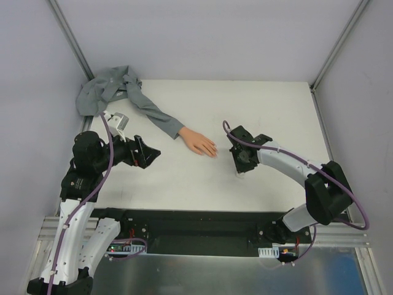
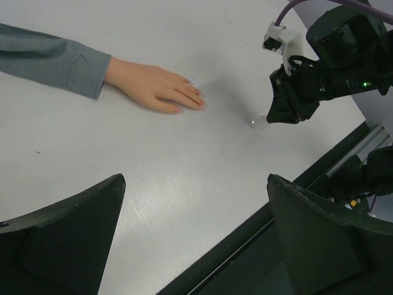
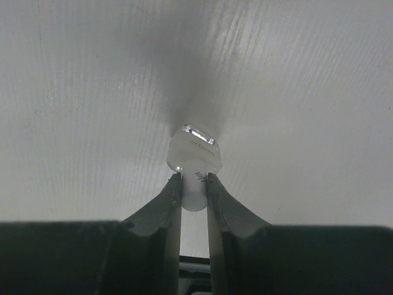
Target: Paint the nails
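A peach mannequin hand lies flat on the white table, sticking out of a long grey sleeve; it also shows in the left wrist view. Its nails are tiny pale patches at the fingertips. My right gripper stands to the right of the hand, pointing down, shut on the white cap of a small clear nail polish bottle that stands on the table. My left gripper is open and empty, left of the hand, its fingers wide apart.
The grey sleeve bunches into a heap at the table's back left corner. A black rail runs along the table's near edge. Frame posts stand at the back corners.
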You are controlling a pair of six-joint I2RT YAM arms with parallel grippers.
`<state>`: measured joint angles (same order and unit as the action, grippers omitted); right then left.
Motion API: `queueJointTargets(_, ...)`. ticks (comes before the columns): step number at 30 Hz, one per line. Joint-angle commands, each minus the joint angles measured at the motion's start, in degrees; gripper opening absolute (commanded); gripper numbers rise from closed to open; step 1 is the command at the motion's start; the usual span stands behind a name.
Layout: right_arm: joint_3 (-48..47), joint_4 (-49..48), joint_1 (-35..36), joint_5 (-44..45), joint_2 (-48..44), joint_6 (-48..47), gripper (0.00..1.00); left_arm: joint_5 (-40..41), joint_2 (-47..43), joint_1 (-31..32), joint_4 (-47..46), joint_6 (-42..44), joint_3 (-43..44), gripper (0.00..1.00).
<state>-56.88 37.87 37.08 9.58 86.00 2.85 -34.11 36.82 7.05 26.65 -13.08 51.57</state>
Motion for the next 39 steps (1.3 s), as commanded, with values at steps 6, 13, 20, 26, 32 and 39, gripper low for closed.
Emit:
queueJointTargets(6,-7.26,4.94,2.29,-5.69,-5.31,0.66,0.01,-11.14,5.45,-0.19,-3.61,-1.59,-3.05,0.92)
queueJointTargets(13,-14.47,6.08,6.85,-14.32,-6.28,3.12,0.01,-20.12,8.35,3.75,-17.77,-6.43,-8.33,0.90)
queueJointTargets(20,-20.71,6.43,11.87,-19.51,-5.58,5.41,0.01,-16.96,9.68,15.18,-23.49,1.02,-10.44,0.81)
queueJointTargets(26,-23.62,6.17,15.39,-21.62,-4.96,7.25,0.01,-13.79,11.96,22.65,-24.81,7.45,-11.23,0.71)
queueJointTargets(32,-25.47,4.59,17.23,-25.75,-4.61,8.48,0.01,-13.36,12.40,24.77,-26.48,11.23,-13.25,0.68)
queueJointTargets(39,-25.65,0.63,18.03,-31.64,-4.00,10.94,0.01,-14.31,9.77,25.12,-26.48,14.31,-15.53,0.69)
